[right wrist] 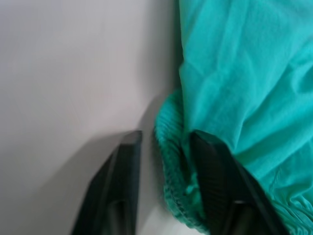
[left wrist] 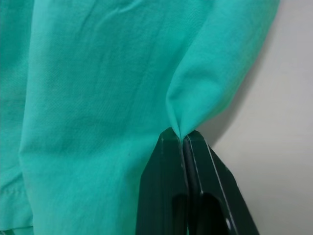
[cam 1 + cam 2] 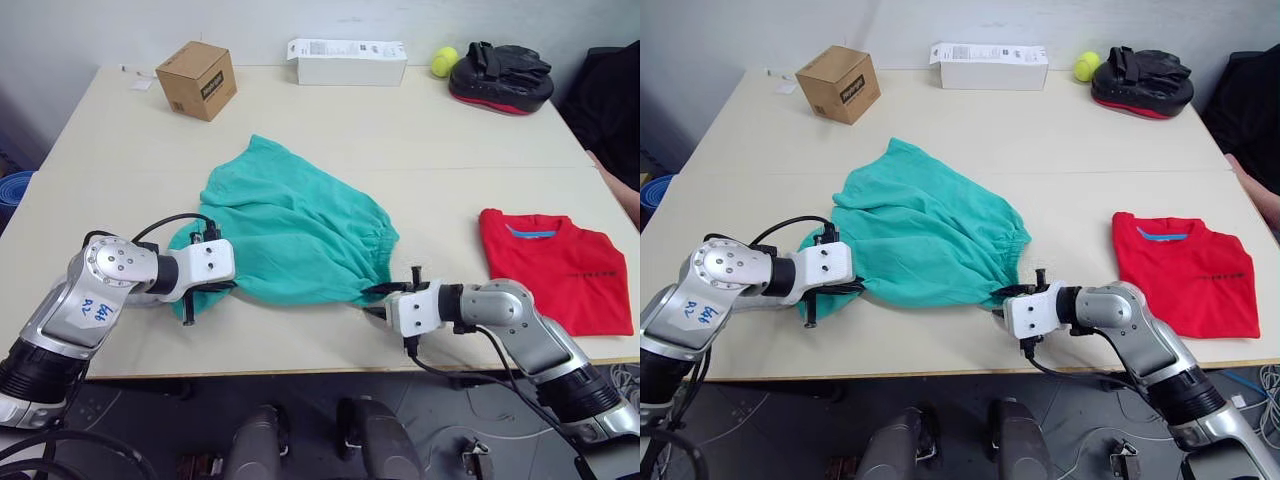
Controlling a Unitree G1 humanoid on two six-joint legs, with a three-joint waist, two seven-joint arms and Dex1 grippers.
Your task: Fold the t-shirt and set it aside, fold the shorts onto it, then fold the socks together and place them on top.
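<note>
The teal shorts (image 3: 290,225) lie crumpled in the middle of the table. My left gripper (image 3: 226,286) is shut on a pinch of their cloth (image 2: 195,98) at the near left corner. At the near right corner my right gripper (image 3: 376,294) is open, its fingers (image 1: 210,171) on either side of the gathered waistband (image 1: 168,147). The red t-shirt (image 3: 555,265) lies folded flat at the right of the table, apart from both grippers. The socks are mostly hidden under my left arm.
At the back of the table (image 3: 450,140) stand a cardboard box (image 3: 197,79), a long white box (image 3: 346,61), a tennis ball (image 3: 444,61) and a black and red pad (image 3: 500,77). The table's front edge runs just below both grippers.
</note>
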